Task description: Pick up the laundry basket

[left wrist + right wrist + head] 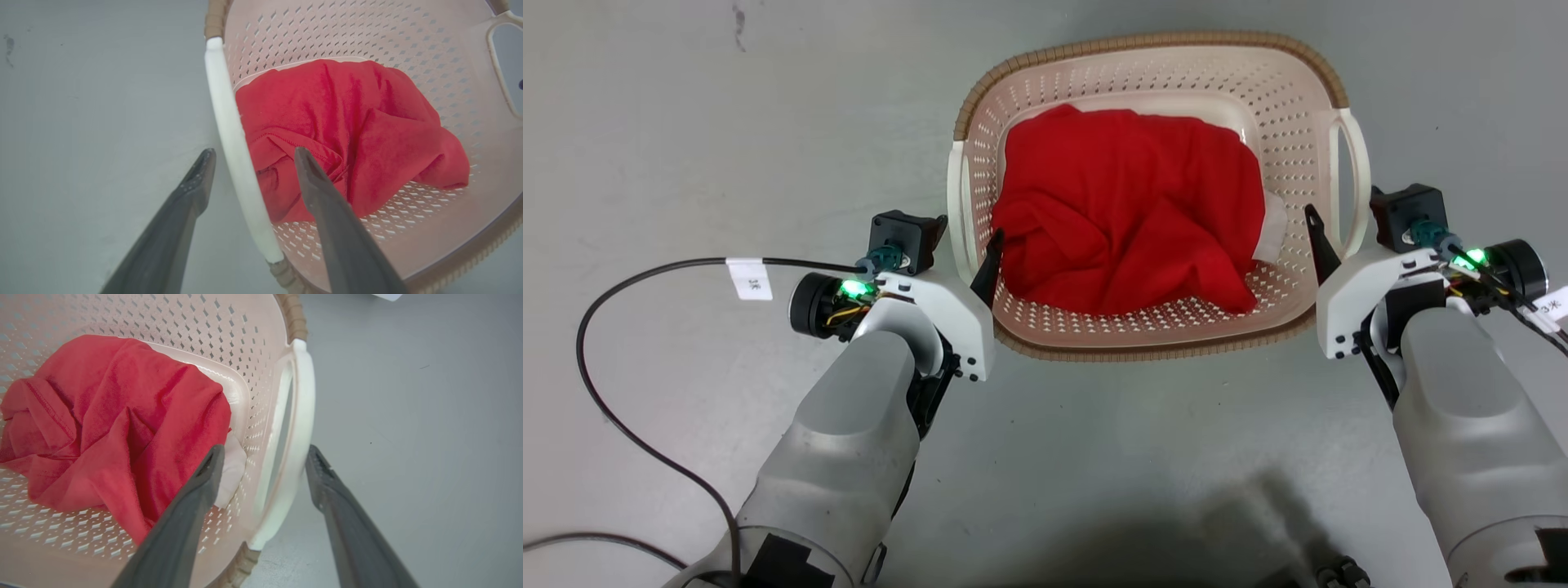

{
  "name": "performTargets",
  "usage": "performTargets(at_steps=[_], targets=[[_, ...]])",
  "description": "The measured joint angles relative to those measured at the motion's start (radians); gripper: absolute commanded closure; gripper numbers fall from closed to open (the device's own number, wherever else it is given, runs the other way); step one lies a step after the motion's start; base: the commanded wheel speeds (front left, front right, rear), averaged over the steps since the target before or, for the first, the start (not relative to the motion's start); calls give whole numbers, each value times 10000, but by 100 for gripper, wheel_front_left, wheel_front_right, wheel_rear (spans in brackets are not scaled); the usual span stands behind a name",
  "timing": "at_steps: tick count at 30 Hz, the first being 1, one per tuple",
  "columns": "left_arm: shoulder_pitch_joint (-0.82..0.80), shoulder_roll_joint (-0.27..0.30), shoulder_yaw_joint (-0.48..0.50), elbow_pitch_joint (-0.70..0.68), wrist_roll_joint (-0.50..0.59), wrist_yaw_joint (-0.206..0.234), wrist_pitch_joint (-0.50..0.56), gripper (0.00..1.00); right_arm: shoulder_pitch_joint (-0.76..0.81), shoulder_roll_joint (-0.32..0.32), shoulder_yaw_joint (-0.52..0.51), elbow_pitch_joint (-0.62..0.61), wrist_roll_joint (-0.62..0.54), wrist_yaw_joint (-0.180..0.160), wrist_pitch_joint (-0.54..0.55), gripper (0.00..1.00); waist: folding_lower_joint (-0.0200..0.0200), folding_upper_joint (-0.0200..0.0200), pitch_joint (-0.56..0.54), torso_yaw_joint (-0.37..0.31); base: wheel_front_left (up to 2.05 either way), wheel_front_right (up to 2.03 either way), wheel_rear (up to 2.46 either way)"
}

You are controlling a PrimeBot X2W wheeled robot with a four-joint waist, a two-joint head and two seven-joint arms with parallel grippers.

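**Though the laundry basket (1282, 90) is straddled, neither gripper is closed**

As the basket sits on the floor (686, 122), each white handle runs along the line of the fingers. The left gripper (254, 152) stands released astride the left handle (235, 134), one finger inside the wall and one outside. The right gripper (265, 449) stands likewise astride the right handle (303, 428). Judgement: closing both comes next.
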Motion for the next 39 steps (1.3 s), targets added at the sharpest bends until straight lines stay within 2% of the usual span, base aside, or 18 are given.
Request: performTargets(at_steps=[13, 14, 15, 16, 28, 39], targets=[[-626, 0, -637, 155, -443, 128, 0, 0, -560, 102, -416, 382, -387, 0, 0, 0, 0, 0, 804, 37, 0, 0, 0], [-662, 2, -698, 221, -499, 119, 0, 22, -589, 109, -460, 424, -385, 0, 0, 0, 0, 0, 841, 38, 0, 0, 0], [-668, 0, -757, 274, -520, 119, 0, 100, -612, 115, -468, 499, -385, 0, 0, 29, 0, 0, 868, 38, 0, 0, 0], [-677, 2, -807, 309, -520, 119, 0, 100, -614, 128, -462, 454, -385, 0, 0, 100, 0, 0, 893, 39, 0, 0, 0], [-806, 71, -1221, 380, -953, 236, 15, 100, -523, 194, -245, 278, -215, -4, 6, 100, 0, 1, 617, 116, 0, 0, 0], [142, 75, -2105, 834, -1889, 69, 180, 100, 63, 201, 194, 1371, -188, -19, 10, 100, -1, 1, -927, 198, 0, 0, 0]])
